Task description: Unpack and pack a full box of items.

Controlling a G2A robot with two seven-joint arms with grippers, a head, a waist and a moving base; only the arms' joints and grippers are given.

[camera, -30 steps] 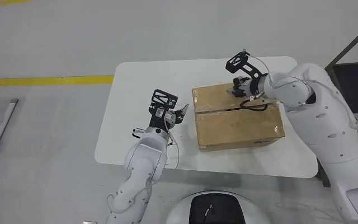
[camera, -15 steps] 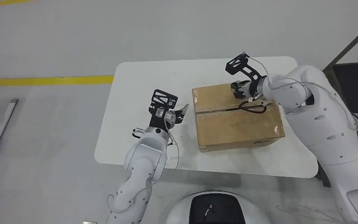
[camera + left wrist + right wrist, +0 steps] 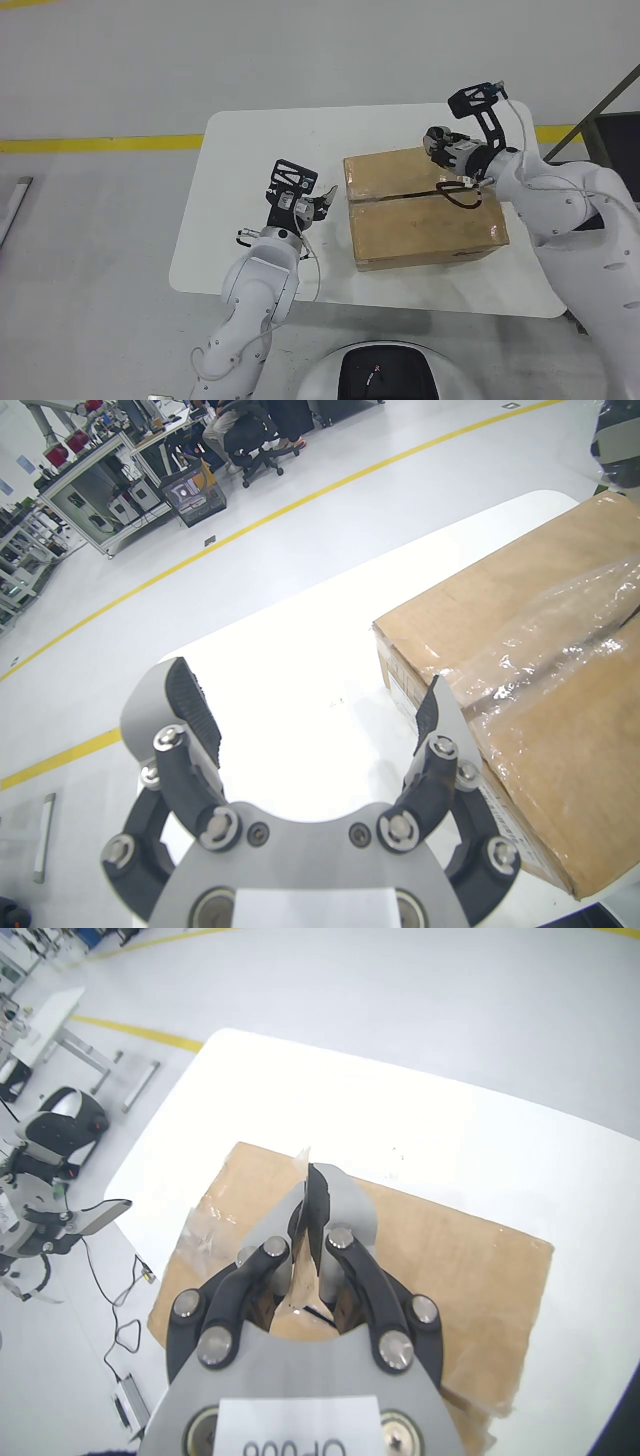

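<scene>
A closed brown cardboard box (image 3: 425, 210) (image 3: 525, 710) (image 3: 450, 1268) lies on the right half of the white table (image 3: 250, 230). Clear tape (image 3: 550, 635) runs along its top seam and is partly lifted and wrinkled. Above the box's far edge, my right gripper (image 3: 437, 141) (image 3: 311, 1178) is shut on a strip of that clear tape (image 3: 303, 1156). My left gripper (image 3: 315, 202) (image 3: 306, 675) stands open just off the box's left end, a little above the table, with nothing between its fingers.
The table's left half (image 3: 240, 160) (image 3: 300, 625) is bare white surface. A yellow floor line (image 3: 100, 143) runs behind the table. A dark frame (image 3: 612, 110) stands off the table's right end.
My right gripper has moved right and up from the box's far edge, now shut, drawing the tape with it. The left arm has not moved.
</scene>
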